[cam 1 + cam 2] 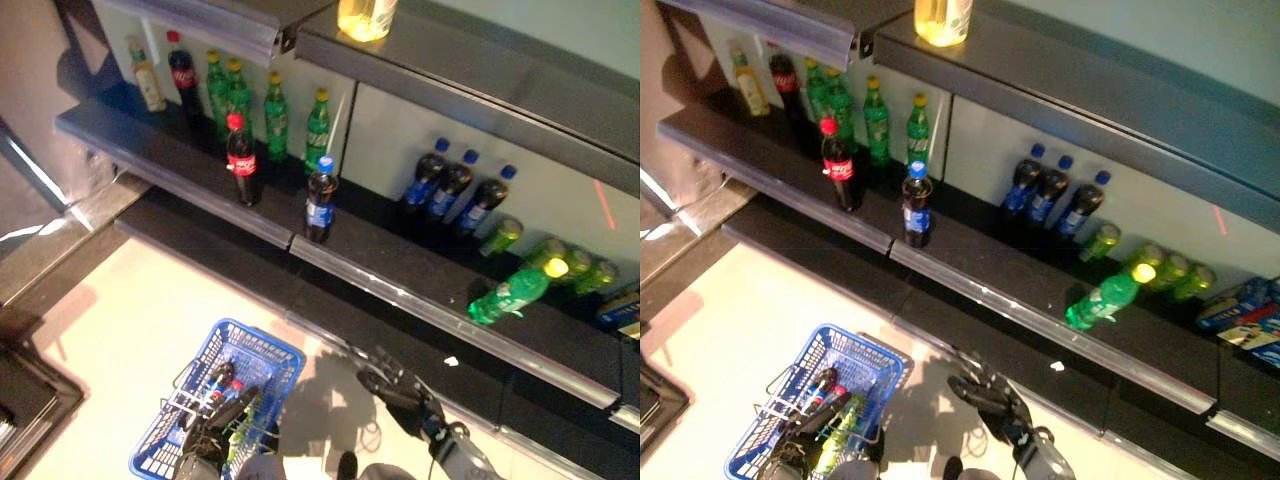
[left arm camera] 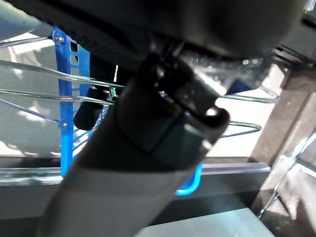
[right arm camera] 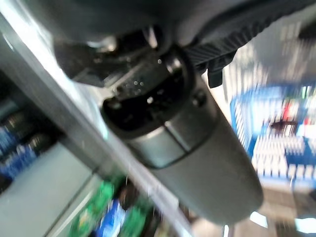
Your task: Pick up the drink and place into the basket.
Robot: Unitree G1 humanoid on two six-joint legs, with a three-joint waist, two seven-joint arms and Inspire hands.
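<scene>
The blue basket (image 1: 262,345) hangs low at the left in front of the shelves. My left hand (image 1: 205,440) is shut on its wire handles (image 2: 44,94). In it lie a dark bottle with a red cap (image 1: 222,385) and a green bottle (image 1: 840,435). My right hand (image 1: 392,385) is open and empty, low in front of the bottom shelf, to the right of the basket. On the shelf's front edge stand a dark bottle with a blue cap (image 1: 320,200) and a cola bottle with a red cap (image 1: 241,160). A green bottle (image 1: 510,292) stands upright further right.
Green bottles (image 1: 275,115) and a cola bottle (image 1: 183,80) stand at the shelf's back left. Dark blue-capped bottles (image 1: 455,190) and green cans (image 1: 570,265) are at the back right. An upper shelf (image 1: 450,70) overhangs, with a yellow drink (image 1: 366,15) on it.
</scene>
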